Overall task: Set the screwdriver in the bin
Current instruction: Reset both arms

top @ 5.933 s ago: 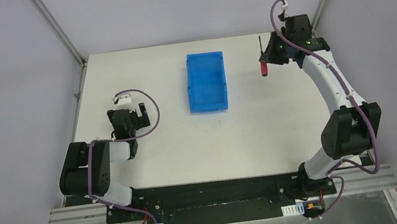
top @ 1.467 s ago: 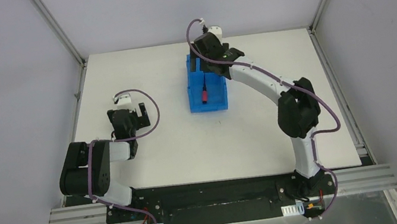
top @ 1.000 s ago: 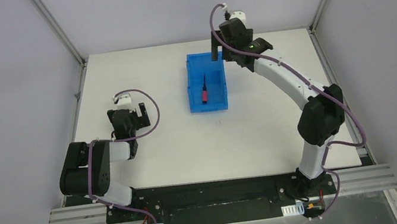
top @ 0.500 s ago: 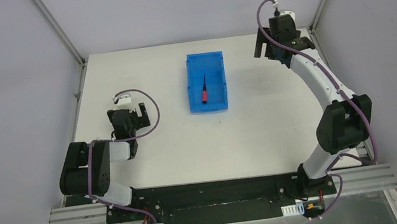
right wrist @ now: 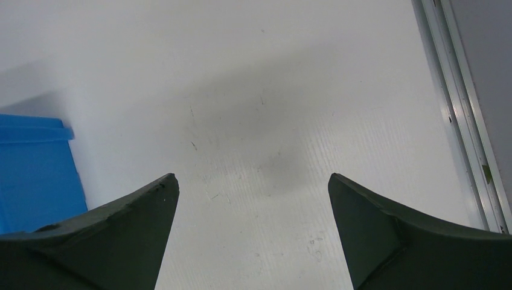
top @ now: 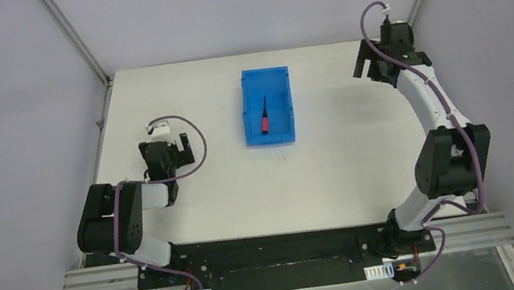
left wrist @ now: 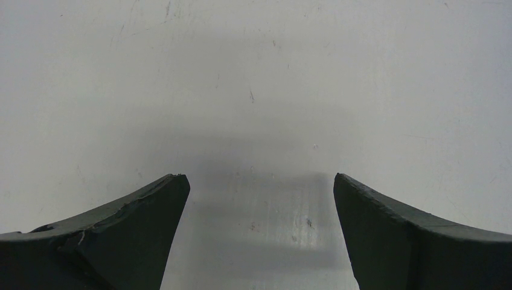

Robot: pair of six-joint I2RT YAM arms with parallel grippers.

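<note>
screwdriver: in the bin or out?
In. The screwdriver lies flat inside the walls of the bin, red handle toward the near end.

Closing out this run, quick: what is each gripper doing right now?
Left gripper: open, holding nothing.
Right gripper: open, holding nothing; the screwdriver lies in the bin.

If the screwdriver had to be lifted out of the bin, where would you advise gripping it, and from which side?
I'd grip the red handle of the screwdriver, its thickest part, at the near end. Come straight down from above, fingers closing across it left to right: it lies flat roughly lengthwise in the bin, whose walls may block a sideways approach.
</note>
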